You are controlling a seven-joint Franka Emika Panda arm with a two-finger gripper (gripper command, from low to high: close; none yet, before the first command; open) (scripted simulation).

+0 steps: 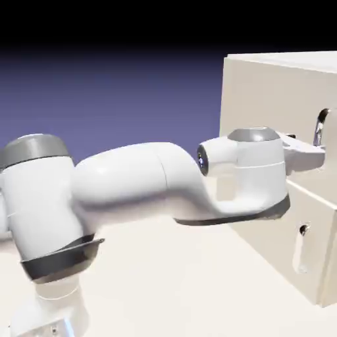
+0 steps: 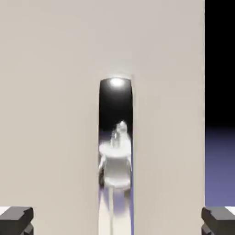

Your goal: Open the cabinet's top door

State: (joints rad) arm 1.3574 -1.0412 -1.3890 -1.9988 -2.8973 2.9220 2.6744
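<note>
**Pincer spread wide before the top door's handle**

Exterior view, noted from left to right. The white arm (image 1: 131,184) is seen rising from the lower left, its grey-capped shoulder at the far left edge, and is stretched level toward the right. The wrist is carried in front of the cabinet (image 1: 263,92), which fills the right side of the view as a cream box (its flat top is lit paler than its side). The gripper (image 1: 309,155) is held against the cabinet's front at the height of the top door (image 1: 329,131), of which a broad stretch is seen at the right. The silver handle (image 1: 320,125) is seen just above and beside the hand; whether it is touched cannot be told from here. Below it the lower panel (image 1: 309,243) is shown with its small handle (image 1: 302,232) set in a recess.

Hand view, again left to right. One dark fingertip (image 2: 16,220) is seen at the bottom left corner, the other at the bottom right, well apart: the pincer is released, nothing between the tips. Between them the door (image 2: 55,114) fills the frame, and the bright mirror-like handle (image 2: 115,151) stands in the middle. Beyond the door's right edge, black and violet backdrop is seen.
</note>
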